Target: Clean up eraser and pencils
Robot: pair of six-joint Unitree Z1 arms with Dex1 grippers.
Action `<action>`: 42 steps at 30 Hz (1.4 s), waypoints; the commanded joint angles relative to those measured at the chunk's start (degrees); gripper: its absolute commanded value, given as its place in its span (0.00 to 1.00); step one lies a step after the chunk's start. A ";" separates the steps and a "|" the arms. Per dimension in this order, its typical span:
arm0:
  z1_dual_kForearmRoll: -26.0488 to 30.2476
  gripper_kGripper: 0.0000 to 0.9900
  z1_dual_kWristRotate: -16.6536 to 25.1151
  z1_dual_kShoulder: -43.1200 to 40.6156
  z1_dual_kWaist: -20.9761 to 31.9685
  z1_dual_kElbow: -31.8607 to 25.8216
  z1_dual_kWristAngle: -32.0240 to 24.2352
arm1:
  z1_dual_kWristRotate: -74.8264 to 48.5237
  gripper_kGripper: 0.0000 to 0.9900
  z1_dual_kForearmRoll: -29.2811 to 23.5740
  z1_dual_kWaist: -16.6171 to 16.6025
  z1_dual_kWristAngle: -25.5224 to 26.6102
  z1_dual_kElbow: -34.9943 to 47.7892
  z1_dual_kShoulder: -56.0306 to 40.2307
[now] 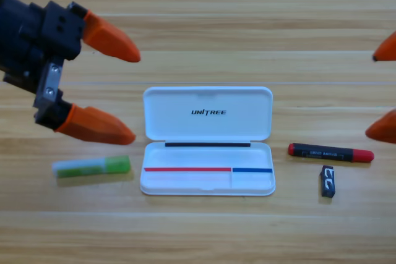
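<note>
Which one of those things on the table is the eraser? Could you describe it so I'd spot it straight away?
Start at the open white case in the middle of the wooden table and look to its right. There lies a red-and-black pencil, and just below it the eraser: a small black block with white markings, far shorter than either pencil.

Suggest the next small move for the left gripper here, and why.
Probably lower the left gripper onto the green stick with the pale whitish half. Its orange jaws stand wide open just above and left of the open white plastic case, nearest that pencil, which lies untouched on the wooden table. The right gripper is moving at the right edge.
</note>
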 commanded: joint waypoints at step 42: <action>18.74 0.97 13.35 35.58 10.71 -7.47 18.40 | 63.13 0.99 10.19 -7.96 -15.56 -8.61 46.05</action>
